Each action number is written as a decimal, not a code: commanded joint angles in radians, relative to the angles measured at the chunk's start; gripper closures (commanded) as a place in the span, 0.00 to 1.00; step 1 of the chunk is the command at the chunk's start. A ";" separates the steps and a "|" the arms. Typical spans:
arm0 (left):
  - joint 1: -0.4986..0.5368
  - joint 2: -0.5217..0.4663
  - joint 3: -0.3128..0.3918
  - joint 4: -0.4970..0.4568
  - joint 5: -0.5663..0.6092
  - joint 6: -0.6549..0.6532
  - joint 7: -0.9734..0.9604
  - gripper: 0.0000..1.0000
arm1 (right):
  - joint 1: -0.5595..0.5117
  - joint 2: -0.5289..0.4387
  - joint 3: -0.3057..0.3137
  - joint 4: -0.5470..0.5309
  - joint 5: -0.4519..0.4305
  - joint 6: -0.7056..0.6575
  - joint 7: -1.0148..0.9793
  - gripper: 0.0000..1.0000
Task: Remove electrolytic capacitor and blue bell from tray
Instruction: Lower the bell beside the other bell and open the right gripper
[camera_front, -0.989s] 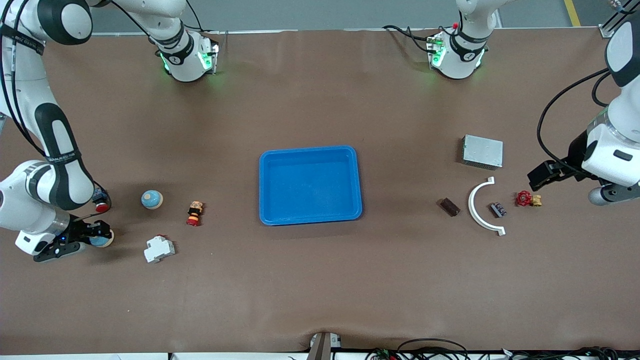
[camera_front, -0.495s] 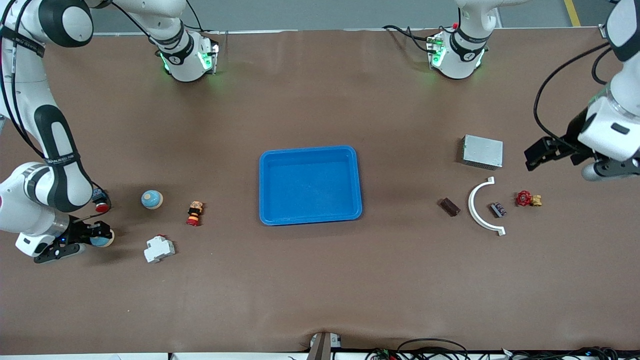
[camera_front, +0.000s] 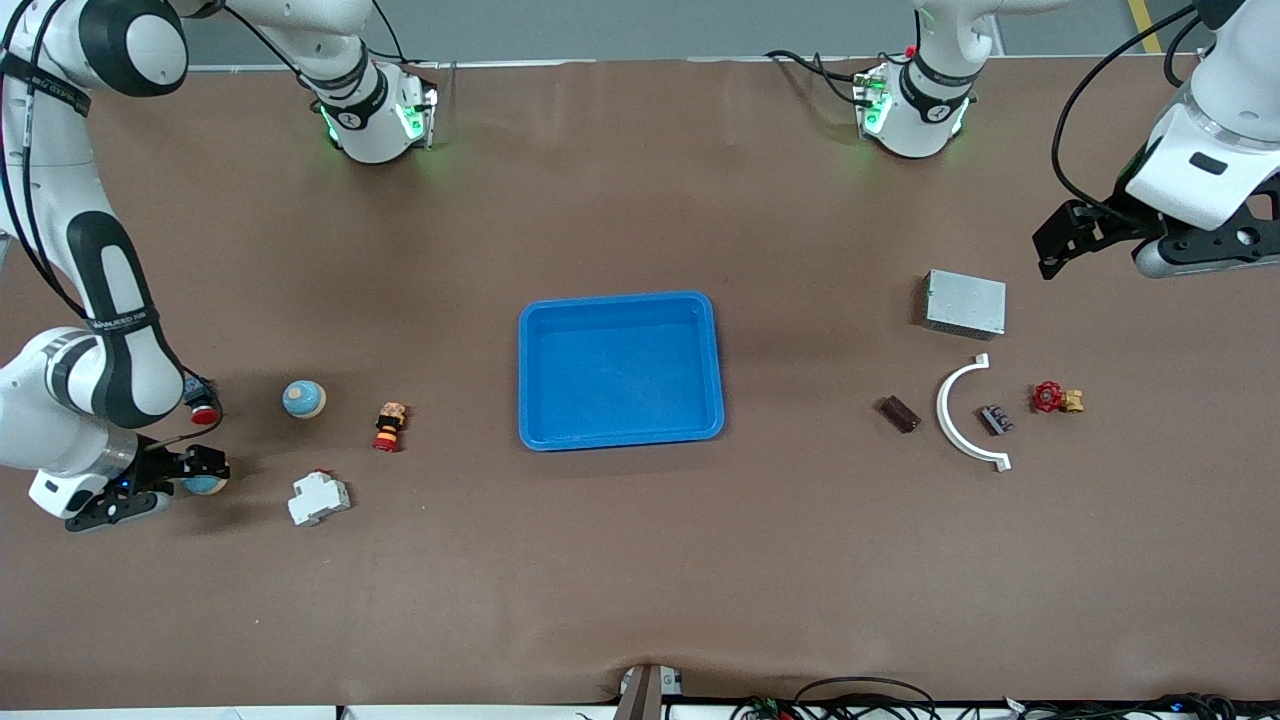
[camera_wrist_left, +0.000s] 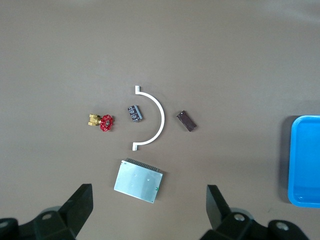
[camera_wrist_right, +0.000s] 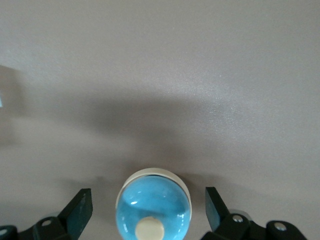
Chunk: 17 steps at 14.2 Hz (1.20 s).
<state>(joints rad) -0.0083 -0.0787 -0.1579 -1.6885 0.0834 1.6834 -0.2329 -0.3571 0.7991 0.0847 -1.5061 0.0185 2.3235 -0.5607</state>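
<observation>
**Ana:** Jaws first. The right gripper (camera_wrist_right: 147, 199) is low at the table with its jaws spread, one on each side of the blue bell (camera_wrist_right: 154, 212), and a gap shows on both sides. Nothing is pinched. The left gripper (camera_wrist_left: 149, 202) hangs in the air with its jaws just as wide and empty, waiting above the grey metal box (camera_wrist_left: 137, 180).

**Ben:** And the tray (camera_front: 620, 300)?

**Ana:** It is bare inside and well away from both pairs of jaws, out between the two arms. I judge the bell is already out of it, since it sits on the brown table right between the right jaws.

**Ben:** How would the bell handle?

**Ana:** My guess is a light, rigid dome with a glossy, slippery skin. It has a cream button on top. It would not crush, but a squeeze high on the curve could squirt it out. The place to take hold is low down, across its widest part.

**Ben:** What about the electrolytic capacitor?

**Ana:** I cannot tell which piece it is. Out ahead of the left jaws, past the box, lie a brown block (camera_wrist_left: 186, 121) and a small dark ribbed part (camera_wrist_left: 134, 113), which sits inside the curve of a white arc-shaped bracket (camera_wrist_left: 159, 117). Either one would be tiny, light and stiff, best pinched across its body.
</observation>
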 joint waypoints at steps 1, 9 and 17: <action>-0.007 -0.015 0.014 -0.011 -0.024 -0.005 0.027 0.00 | 0.030 -0.003 0.009 0.061 0.001 -0.129 0.129 0.00; -0.002 -0.009 0.018 0.013 -0.080 -0.034 0.026 0.00 | 0.099 -0.217 0.001 0.041 -0.054 -0.268 0.185 0.00; 0.002 0.008 0.018 0.024 -0.068 -0.036 0.107 0.00 | 0.170 -0.475 0.012 0.055 -0.040 -0.616 0.548 0.00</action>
<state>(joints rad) -0.0075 -0.0747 -0.1460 -1.6814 0.0237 1.6652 -0.1811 -0.2148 0.3710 0.0956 -1.4299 -0.0206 1.7646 -0.1139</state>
